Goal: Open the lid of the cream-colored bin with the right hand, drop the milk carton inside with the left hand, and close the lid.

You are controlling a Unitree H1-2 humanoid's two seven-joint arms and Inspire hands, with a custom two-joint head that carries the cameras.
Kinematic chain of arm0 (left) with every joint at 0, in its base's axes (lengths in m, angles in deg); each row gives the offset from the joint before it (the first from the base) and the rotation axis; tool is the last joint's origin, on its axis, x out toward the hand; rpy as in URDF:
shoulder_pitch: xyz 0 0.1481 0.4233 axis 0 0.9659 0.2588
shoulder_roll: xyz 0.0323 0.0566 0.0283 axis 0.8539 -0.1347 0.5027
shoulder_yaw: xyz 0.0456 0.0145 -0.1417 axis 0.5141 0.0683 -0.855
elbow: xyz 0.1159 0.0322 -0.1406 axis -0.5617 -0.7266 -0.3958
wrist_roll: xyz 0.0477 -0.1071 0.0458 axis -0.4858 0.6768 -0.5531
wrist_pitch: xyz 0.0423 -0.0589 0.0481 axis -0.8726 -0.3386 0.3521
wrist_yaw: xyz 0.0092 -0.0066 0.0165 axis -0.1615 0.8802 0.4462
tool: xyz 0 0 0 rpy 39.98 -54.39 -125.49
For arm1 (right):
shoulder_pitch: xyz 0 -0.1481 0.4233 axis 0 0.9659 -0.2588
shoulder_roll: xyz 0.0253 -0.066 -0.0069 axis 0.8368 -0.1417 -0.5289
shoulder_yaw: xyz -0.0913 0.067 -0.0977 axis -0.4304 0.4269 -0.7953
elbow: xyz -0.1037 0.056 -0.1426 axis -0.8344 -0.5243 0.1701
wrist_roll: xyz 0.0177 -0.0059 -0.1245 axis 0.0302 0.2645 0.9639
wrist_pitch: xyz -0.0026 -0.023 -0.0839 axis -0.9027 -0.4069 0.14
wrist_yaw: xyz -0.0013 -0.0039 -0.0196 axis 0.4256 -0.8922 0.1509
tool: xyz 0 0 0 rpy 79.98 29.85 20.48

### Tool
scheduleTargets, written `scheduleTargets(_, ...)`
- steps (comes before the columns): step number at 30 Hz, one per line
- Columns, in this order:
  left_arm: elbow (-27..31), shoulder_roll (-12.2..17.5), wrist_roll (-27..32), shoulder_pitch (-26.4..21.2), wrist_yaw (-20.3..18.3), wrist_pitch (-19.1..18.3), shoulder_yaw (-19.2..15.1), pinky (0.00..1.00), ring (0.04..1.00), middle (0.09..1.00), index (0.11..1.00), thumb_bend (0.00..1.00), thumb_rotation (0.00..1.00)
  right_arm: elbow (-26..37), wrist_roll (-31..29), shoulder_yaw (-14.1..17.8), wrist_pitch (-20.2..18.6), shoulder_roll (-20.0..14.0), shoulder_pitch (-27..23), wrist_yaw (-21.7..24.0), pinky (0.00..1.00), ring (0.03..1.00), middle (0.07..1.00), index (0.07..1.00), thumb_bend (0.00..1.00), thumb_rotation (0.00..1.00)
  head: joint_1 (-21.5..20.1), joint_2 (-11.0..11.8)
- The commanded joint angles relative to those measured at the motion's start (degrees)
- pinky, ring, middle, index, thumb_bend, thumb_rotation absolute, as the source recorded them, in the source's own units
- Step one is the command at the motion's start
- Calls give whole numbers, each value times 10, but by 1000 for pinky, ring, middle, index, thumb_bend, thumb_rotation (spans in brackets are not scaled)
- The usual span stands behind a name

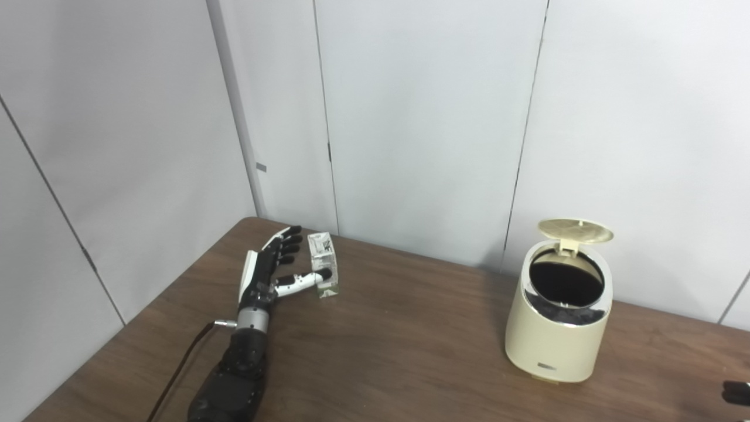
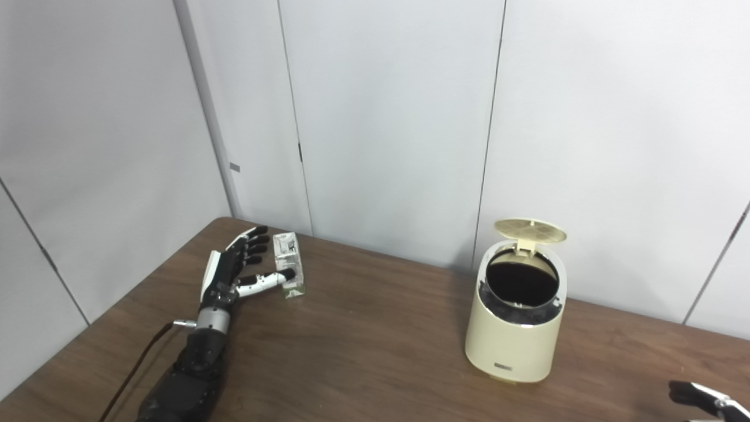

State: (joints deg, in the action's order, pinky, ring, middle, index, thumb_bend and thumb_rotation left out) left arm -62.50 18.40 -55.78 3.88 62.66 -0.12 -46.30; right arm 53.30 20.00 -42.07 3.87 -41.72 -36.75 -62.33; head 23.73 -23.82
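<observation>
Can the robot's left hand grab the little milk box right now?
Probably yes. The left hand is open right beside the upright carton, thumb across its front, and nothing stands between them.

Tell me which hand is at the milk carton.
The left hand, fingers spread beside the upright milk carton. The right hand only peeks in at the lower right edge, past the open bin.

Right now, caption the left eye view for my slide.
Left hand reaching around the milk carton; cream bin stands open.
</observation>
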Motion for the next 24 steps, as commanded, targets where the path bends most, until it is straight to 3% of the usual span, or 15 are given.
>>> scheduleTargets(1,-6,12,-5,-25,5,17,3,750,768,788,826,935,173,19,-4,7,22,-11,-7,-3,347,584,737,721,1000,621,-1,-1)
scheduleTargets(10,-25,15,-6,-37,-1,17,14,680,721,750,780,959,157,25,6,4,18,-10,0,-4,347,577,740,725,1000,620,-7,-2)
scheduleTargets(24,-47,17,-6,-52,-4,17,28,673,709,735,767,957,175,33,12,7,11,-10,8,-3,364,592,751,739,998,598,-10,-9)
